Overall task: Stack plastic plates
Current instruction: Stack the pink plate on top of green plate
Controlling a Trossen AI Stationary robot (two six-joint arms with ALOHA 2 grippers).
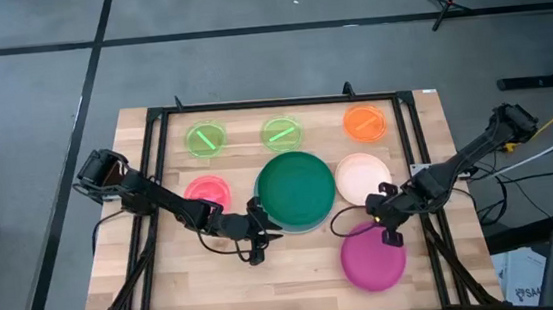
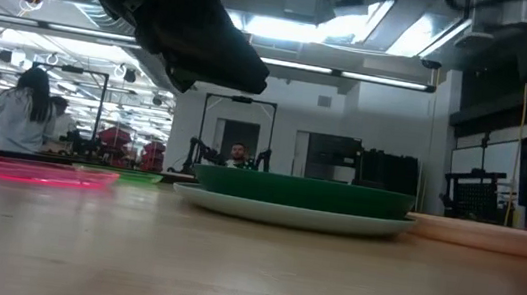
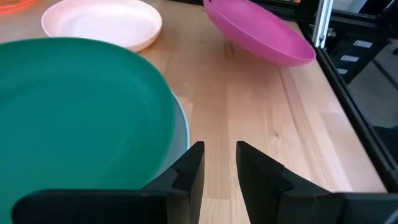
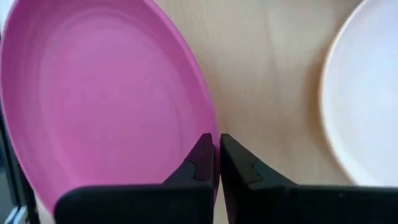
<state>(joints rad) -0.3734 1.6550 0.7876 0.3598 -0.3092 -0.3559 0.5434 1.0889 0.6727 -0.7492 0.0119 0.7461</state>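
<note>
The dark green plate (image 1: 297, 189) sits on the light blue plate (image 3: 182, 127) at the table's middle. The cream plate (image 1: 363, 178) lies right of them and the small pink plate (image 1: 207, 192) lies left. The orange plate (image 1: 364, 122) and two lime plates (image 1: 206, 139) (image 1: 282, 132) lie along the far side. My left gripper (image 3: 220, 163) is open, raised well above the table near the green plate's near-left rim, touching nothing. My right gripper (image 4: 217, 155) is shut on the magenta plate (image 1: 373, 259), near the table's right front. My right gripper pinches the magenta plate's rim (image 4: 208, 118) at its far edge, between the two fingers. The fingers slant down from the far right. The plate is lifted clear and tilted (image 3: 258, 31), reaching toward the near edge from the fingers.
A black frame (image 1: 415, 133) runs around the work area and close to the right arm. Bare wood (image 1: 297, 269) lies near the front between the two grippers. People stand in the room beyond the table (image 2: 26, 108).
</note>
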